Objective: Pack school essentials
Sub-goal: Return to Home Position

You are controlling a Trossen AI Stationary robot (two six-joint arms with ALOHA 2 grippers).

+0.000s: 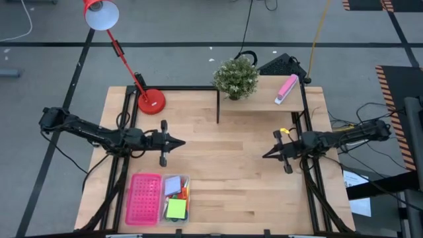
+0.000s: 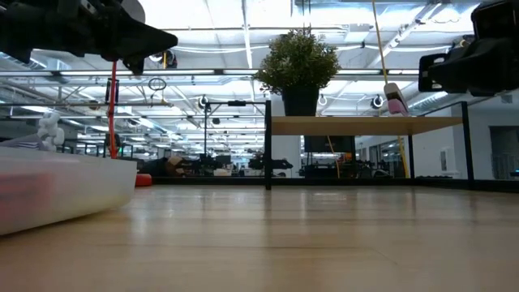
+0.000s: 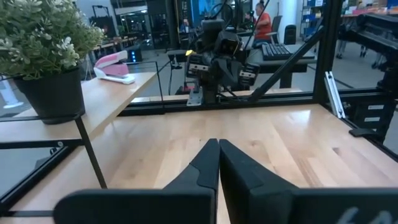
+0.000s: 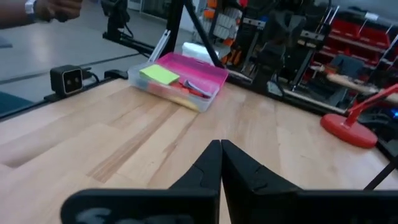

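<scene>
The school essentials (image 1: 176, 198), a green note pad, a pale pad and thin coloured pieces, lie in a clear box (image 1: 164, 201) at the table's near left; the right wrist view shows them too (image 4: 163, 75). Next to the box lies a pink perforated tray (image 1: 143, 198). My left gripper (image 1: 180, 142) is shut and hovers left of centre, pointing right. My right gripper (image 1: 266, 155) is shut and hovers right of centre, pointing left. Neither touches anything.
A raised wooden shelf (image 1: 264, 99) at the far right carries a potted plant (image 1: 235, 78) and a pink-and-white oblong block (image 1: 286, 88). A red desk lamp (image 1: 151, 101) stands at the far left. Bare wood lies between the two grippers.
</scene>
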